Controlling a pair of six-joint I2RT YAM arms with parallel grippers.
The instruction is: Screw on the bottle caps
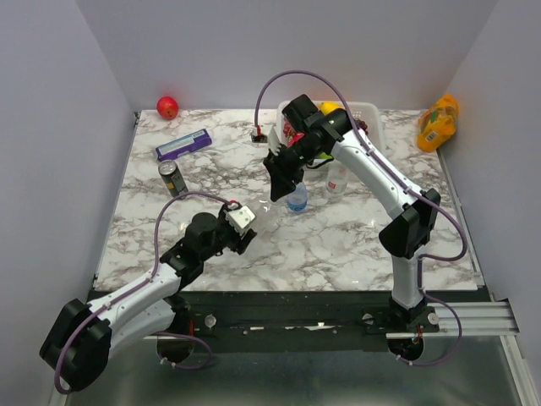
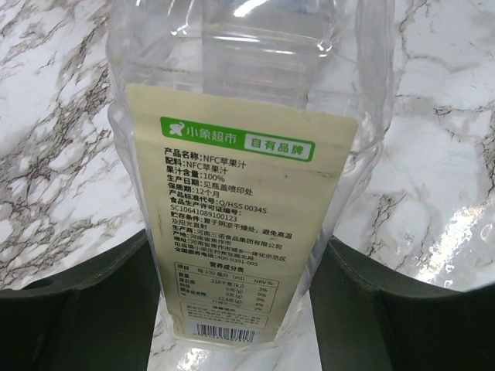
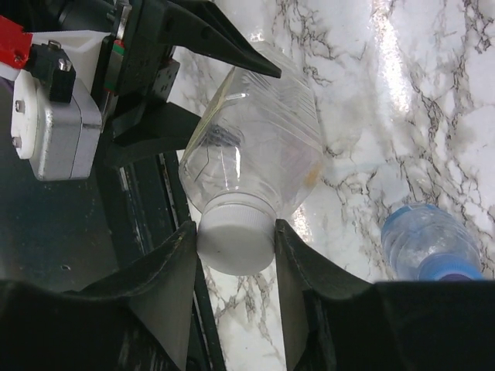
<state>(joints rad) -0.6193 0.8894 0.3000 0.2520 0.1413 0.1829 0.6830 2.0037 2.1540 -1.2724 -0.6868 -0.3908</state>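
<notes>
My left gripper [image 1: 243,223] [image 2: 240,309] is shut on the clear bottle with the yellow-green label [image 2: 240,193], which lies tilted near the table's middle [image 1: 264,217]. Its white cap [image 3: 236,236] sits on the neck. My right gripper [image 1: 282,183] [image 3: 235,227] is opening around this cap, one finger on each side. The bottle's clear shoulder [image 3: 255,147] runs back to the left gripper's fingers [image 3: 224,42]. The blue-labelled bottle [image 1: 297,200] [image 3: 425,239] stands just to the right with a blue cap [image 3: 450,270] on it. The plain bottle [image 1: 336,180] stands behind the right arm.
A dark drink can [image 1: 172,178] and a purple box [image 1: 183,145] lie at the left. A red apple [image 1: 167,106] sits in the back left corner. A white basket [image 1: 363,110] stands at the back. An orange-yellow bag is at the back right.
</notes>
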